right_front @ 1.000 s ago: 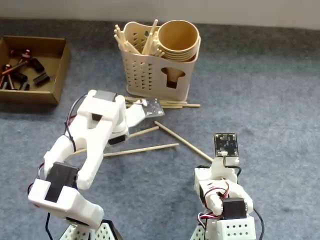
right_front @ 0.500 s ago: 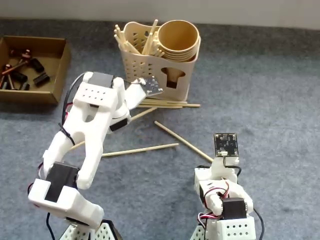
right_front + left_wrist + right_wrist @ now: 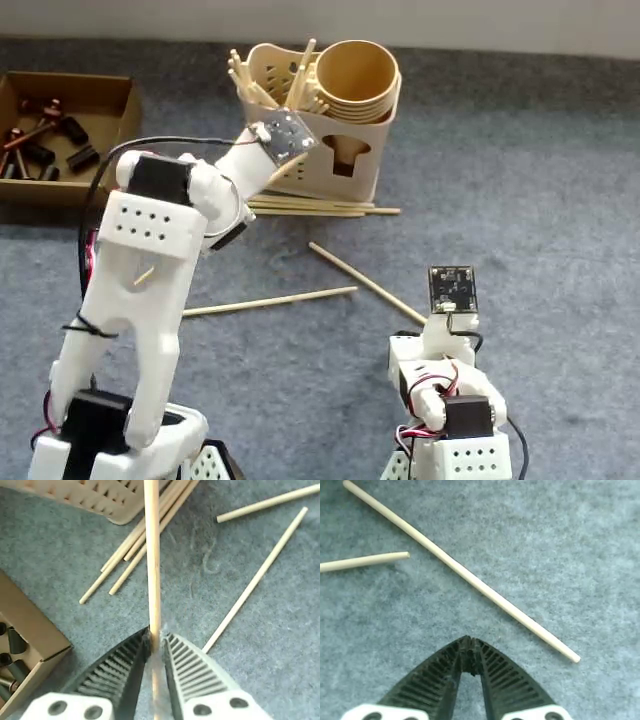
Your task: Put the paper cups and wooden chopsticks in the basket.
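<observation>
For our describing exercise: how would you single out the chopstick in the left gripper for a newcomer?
Find the pale slotted basket at the far side of the grey carpet. Just in front of it, the left gripper is shut on one chopstick. It alone is pinched between jaws; the other loose chopsticks lie flat.

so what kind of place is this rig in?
Probably a robotics test bench, not a kitchen: left arm and right arm stand on a grey felt-like mat, with a cardboard box of dark hardware parts near the basket.
</observation>
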Controlling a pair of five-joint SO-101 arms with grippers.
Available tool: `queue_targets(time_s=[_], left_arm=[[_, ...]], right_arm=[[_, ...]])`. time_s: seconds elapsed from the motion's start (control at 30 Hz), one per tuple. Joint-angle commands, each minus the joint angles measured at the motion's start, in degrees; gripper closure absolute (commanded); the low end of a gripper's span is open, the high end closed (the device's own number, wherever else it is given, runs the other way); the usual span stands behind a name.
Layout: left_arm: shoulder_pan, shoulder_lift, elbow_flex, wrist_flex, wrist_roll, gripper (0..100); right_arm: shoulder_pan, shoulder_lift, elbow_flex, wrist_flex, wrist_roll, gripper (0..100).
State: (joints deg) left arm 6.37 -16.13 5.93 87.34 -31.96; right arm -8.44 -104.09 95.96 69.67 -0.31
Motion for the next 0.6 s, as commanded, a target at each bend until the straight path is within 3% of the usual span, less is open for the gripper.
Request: queue_targets(time_s=[0.0,0.37,0.57], left_arm=[[1.1,-3.8,-1.8,-3.6,4.5,99],[1.3,-10.3,-2.4,-19.9,17.5,99],[1.1,-11.6,-2.2,-31.6,28.0,99]], right_arm=[[0.6,-0.3,5.8,0.2,0.7,99.3],[0.6,-0.3,5.8,0.2,0.7,99.3],[0.6,-0.3,5.8,0.2,0.7,99.3]])
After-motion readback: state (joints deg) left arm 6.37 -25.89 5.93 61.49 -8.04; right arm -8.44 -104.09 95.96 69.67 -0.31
